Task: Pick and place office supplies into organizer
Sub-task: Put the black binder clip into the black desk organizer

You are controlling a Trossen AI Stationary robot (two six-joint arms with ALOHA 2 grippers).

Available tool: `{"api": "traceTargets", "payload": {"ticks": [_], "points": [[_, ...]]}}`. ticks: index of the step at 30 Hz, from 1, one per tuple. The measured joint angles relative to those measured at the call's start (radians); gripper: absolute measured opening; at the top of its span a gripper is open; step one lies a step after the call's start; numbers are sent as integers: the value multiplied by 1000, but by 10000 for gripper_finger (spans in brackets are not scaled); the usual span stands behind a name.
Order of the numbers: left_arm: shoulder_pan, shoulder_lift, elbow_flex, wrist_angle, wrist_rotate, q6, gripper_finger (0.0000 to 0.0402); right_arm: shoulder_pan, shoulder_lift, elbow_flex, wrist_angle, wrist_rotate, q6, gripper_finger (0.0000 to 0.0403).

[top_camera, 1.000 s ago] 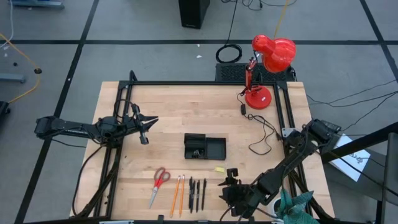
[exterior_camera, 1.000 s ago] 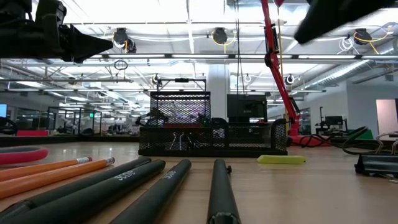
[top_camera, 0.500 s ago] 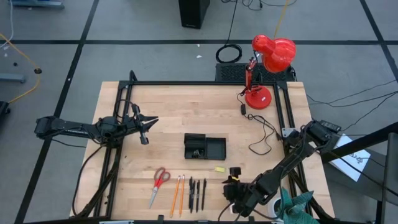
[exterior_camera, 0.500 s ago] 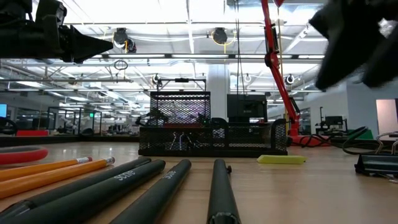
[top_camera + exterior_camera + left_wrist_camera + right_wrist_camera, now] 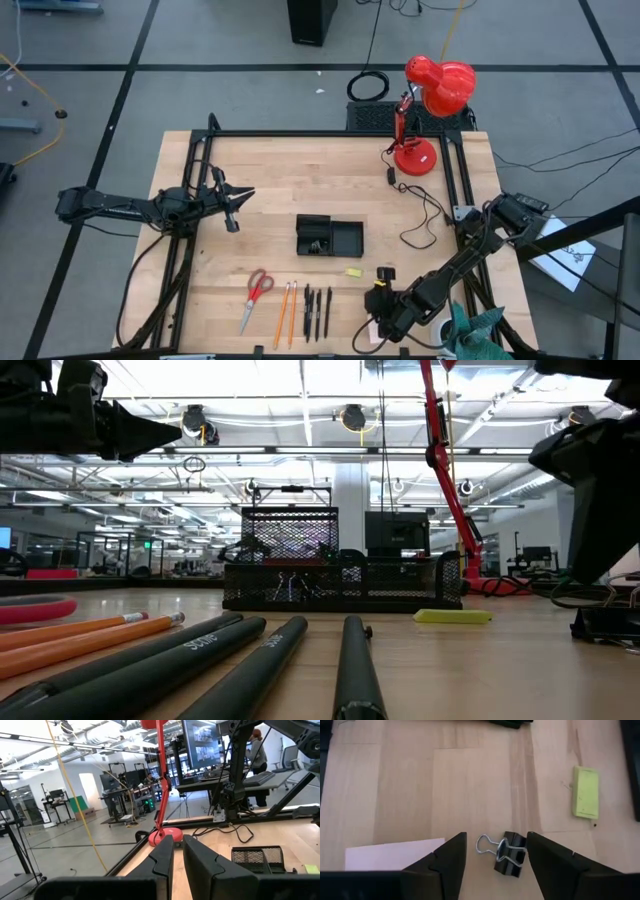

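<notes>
Right gripper (image 5: 495, 851) hangs jaws apart over the clip (image 5: 510, 854) on the table's near edge, beside the pink pad (image 5: 390, 855), and should drop straight, pinching the black body rather than the wire loops.

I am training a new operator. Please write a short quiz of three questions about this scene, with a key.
1. True or false: the right gripper is open above a black clip.
2. Which item lies nearest the table's left edge in the high view? A. scissors B. pencils C. pens
3. Fill in: the yellow block lies between the ____ and the right gripper.

Key: 1 true; 2 A; 3 organizer.
</notes>
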Motion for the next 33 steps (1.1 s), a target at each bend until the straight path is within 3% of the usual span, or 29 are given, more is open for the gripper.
{"api": "traceTargets", "payload": {"ticks": [11, 23, 30, 33], "points": [[0, 0, 0, 0, 0, 0, 49, -7, 0, -1, -29, 1, 0, 159], [0, 0, 0, 0, 0, 1, 49, -26, 0, -2, -37, -53, -9, 78], [0, 0, 0, 0, 0, 1, 49, -28, -3, -1, -63, -50, -8, 7], [0, 0, 0, 0, 0, 1, 49, -34, -2, -1, -61, -50, -11, 7]]}}
